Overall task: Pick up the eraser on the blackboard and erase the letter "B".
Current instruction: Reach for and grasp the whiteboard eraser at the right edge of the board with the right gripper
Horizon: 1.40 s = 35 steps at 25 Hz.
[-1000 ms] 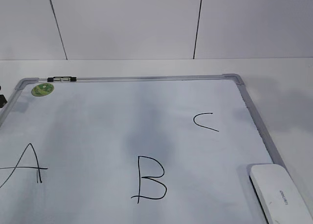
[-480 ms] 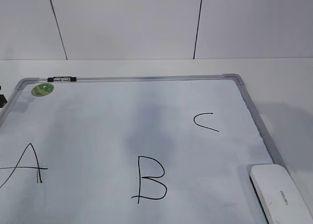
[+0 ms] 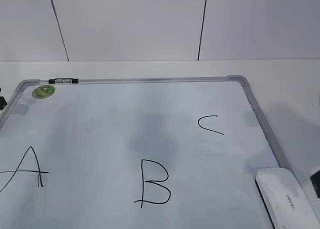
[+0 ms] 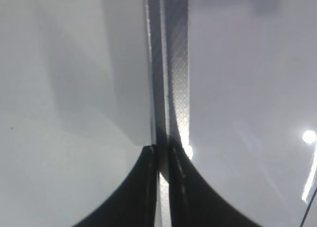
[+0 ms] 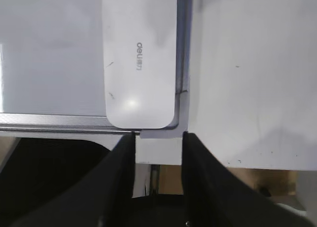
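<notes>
— White and shiny, what is that block in the corner?

— It is the eraser (image 3: pixel 286 197). It lies flat on the blackboard (image 3: pixel 100 134), in the near right corner, right against the grey frame. It has small grey letters on top.

— Where is the letter "B" (image 3: pixel 153 183)?

— It is drawn in thin black lines near the middle of the board, at the front. The eraser is well apart from it, off to the right. A black "A" (image 3: pixel 27 167) is on the left and a black "C" (image 3: pixel 209 124) is further back on the right.

— What is the right pincer (image 5: pixel 158 140) doing?

— Its two dark fingers stand a little apart with nothing between them. It hangs just outside the board's corner, near the end of the eraser, not touching it.

— And the left pincer (image 4: pixel 162 155)?

— Its fingers are almost closed, with only a thin gap. It holds nothing. It sits over the board's grey frame, next to the white desk (image 3: pixel 150 69).

— Anything else on the board?

— A round green sticker (image 3: pixel 43 91) in the far left corner, and a small black-and-silver marker (image 3: pixel 63 81) on the frame just beside it.
</notes>
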Motion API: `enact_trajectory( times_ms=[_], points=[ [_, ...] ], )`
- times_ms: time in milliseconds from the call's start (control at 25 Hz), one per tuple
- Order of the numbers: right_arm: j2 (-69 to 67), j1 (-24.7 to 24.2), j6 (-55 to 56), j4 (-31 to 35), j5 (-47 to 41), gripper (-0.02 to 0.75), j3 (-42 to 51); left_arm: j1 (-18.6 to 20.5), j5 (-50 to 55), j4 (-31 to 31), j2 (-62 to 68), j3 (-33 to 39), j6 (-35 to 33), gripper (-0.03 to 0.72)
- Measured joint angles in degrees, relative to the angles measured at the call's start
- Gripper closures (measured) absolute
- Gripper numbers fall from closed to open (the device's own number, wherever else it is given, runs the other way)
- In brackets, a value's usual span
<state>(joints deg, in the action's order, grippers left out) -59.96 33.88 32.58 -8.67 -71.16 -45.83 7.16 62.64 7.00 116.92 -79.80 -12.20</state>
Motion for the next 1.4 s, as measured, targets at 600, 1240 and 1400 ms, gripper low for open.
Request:
enact_trajectory(
  times_ms=[600, 1240, 1400],
  points=[
    [-6.4, 0.0, 0.0, -3.5, 8.0, 0.171, 0.0, 0.0, 0.3, 0.1, 0.0, 0.0, 0.0, 0.672],
    [1.6, -1.6, -5.4, -0.8, 12.0, 0.171, 0.4, 0.0, 0.5, 0.3, 0.0, -0.1, 0.0, 0.672],
    [3.4, -5.0, -6.0, 0.9, 12.0, 0.172, 3.8, 0.0, 0.6, 0.5, 0.0, -0.1, 0.0, 0.672]
  ],
)
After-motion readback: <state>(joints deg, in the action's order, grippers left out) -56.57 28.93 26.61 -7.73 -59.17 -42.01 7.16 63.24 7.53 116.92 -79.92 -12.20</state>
